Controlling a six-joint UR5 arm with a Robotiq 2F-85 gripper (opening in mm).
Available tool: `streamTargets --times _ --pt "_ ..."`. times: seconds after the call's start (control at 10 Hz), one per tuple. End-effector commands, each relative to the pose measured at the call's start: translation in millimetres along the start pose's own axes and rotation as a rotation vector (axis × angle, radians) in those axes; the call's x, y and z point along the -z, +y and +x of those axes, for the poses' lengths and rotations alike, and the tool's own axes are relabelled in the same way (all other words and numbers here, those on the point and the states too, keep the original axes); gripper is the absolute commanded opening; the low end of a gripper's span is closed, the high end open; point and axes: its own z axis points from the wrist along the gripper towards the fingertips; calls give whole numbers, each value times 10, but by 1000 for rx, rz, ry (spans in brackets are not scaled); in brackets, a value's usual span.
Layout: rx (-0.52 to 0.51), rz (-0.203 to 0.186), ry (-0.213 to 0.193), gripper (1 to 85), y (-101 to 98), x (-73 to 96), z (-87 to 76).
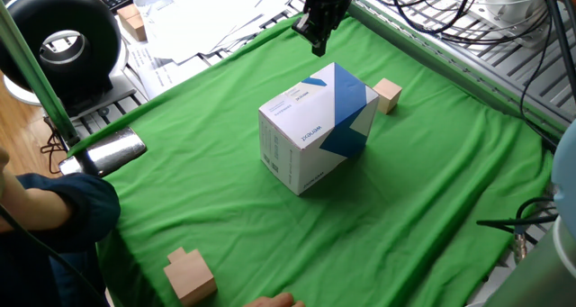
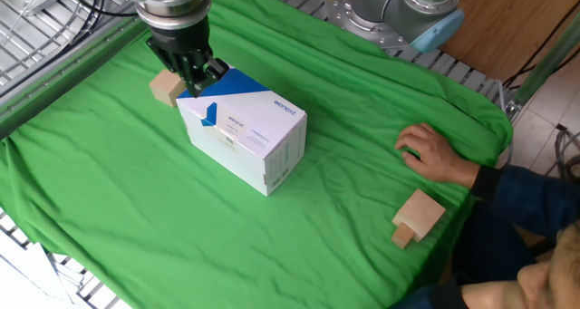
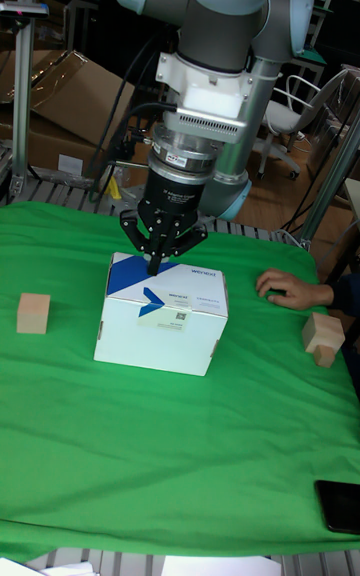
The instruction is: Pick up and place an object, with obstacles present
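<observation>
Green cloth drapes the tabletop, where a white cardboard box with blue angular patches stands mid-scene as the obstacle. Above its far top edge hangs the UR5's pincer, fingers drawn close together and carrying nothing. Just beside the box's far side, on the cloth, sits the small wooden cube, the piece to be picked: plain, light tan, square-edged, roughly a third of the box's height. The risk from here, by judgement: a low sideways move toward the cube could clip the box's top corner and shove it against the cube. A larger notched wooden block lies near a bystander's hand.
</observation>
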Motion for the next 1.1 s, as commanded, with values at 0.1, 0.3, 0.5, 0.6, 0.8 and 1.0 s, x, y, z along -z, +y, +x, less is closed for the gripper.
streamTargets --times 0.1,0.3,0.5,0.6,0.8,1.0 --pt "109 63 -12 13 -496 -86 -136" --pt "201 108 4 13 -1053 -223 -139" --pt "186 81 13 63 -1332 -517 -7" --pt "243 124 89 323 -1594 -629 240" --pt "179 78 77 503 -1633 -886 334" --pt "100 -8 91 543 -1513 -1128 501"
